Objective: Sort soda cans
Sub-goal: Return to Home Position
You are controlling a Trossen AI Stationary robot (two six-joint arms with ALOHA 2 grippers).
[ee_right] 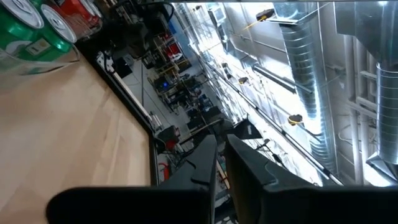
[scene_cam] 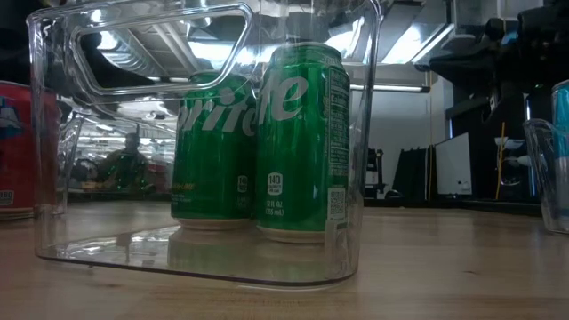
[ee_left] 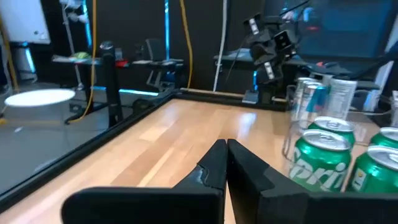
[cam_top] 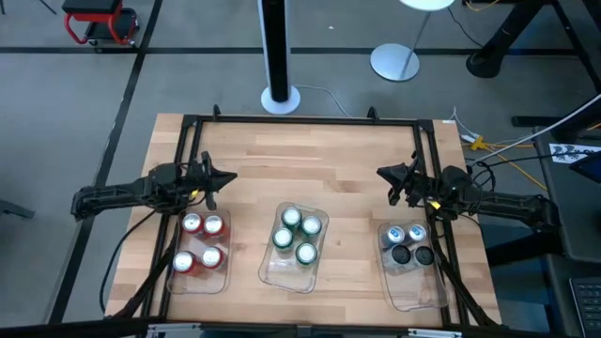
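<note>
— So, how far along is the can sorting?
— Finished, as far as I can judge. Four red soda cans (cam_top: 200,242) stand in the left clear tray (cam_top: 201,284). Four green Sprite cans (cam_top: 298,237) stand in the middle tray (cam_top: 289,278). Two silver-blue cans (cam_top: 406,234) and two dark-topped cans (cam_top: 412,254) share the right tray (cam_top: 420,293).
— Any strays on the worktop (cam_top: 310,160)?
— None that I can see. Red and green each have their own tray; only the right tray is mixed.
— And the arms?
— The left arm (cam_top: 141,191) reaches in from the left edge, the right arm (cam_top: 488,199) from the right. The left jaws and the right jaws hang over bare wood beyond the trays, well apart from every can.
— Holding anything?
— No. Each wrist view shows its jaws drawn narrow, almost touching, with nothing between them.
— What is left, then?
— Probably only parking the arms. No can seems to need another move.
</note>
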